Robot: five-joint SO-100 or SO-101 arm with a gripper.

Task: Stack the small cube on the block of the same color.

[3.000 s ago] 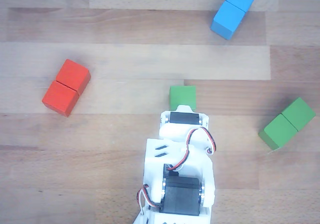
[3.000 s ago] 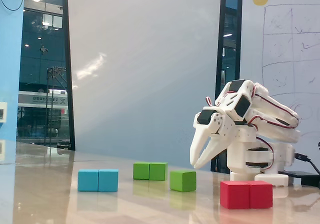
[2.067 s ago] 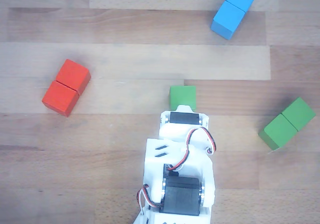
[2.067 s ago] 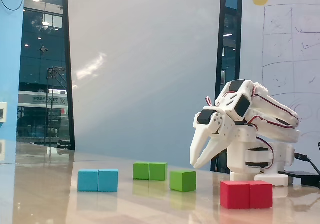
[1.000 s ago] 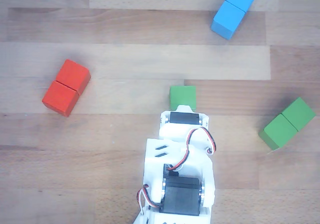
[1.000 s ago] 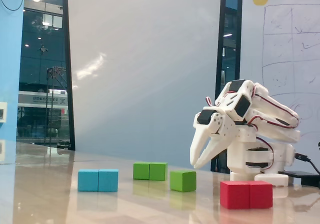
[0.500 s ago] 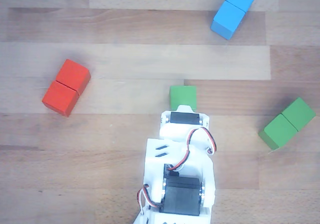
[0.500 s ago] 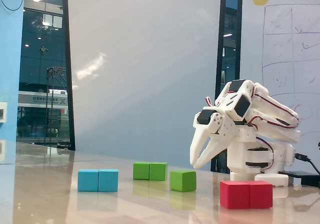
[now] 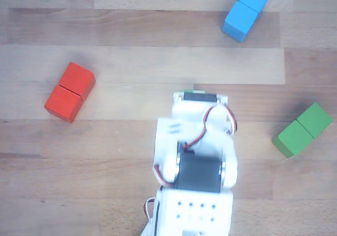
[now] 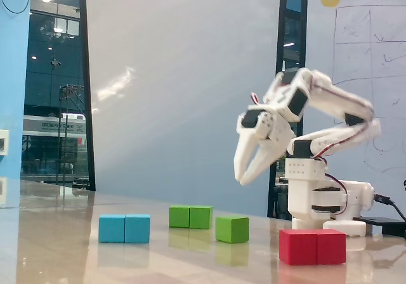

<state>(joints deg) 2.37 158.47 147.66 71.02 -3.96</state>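
Small cube [image 10: 231, 229] rests on the tabletop [image 10: 63, 246], near the middle of the surface and apart from every long block. In the other view we see only a thin green sliver of it [image 9: 181, 92] at the far end of the arm, which covers the rest. In the fixed view the end effector [image 10: 244, 177] hangs well above the tabletop, fingertips pointing down, and the cube lies below it, slightly toward the left of that view. We read the jaws as slightly parted and holding nothing.

The block [image 9: 303, 129] lies near the right edge of the tabletop in the other view, well apart from the cube, with its long axis running diagonally toward the far right corner. In the fixed view the same block [image 10: 190, 217] sits behind the cube. The red block [image 9: 69, 92] and the blue block [image 9: 246, 10] are not involved.

We judge that the next move is a mainly downward approach onto the cube, then a carry toward the right edge.
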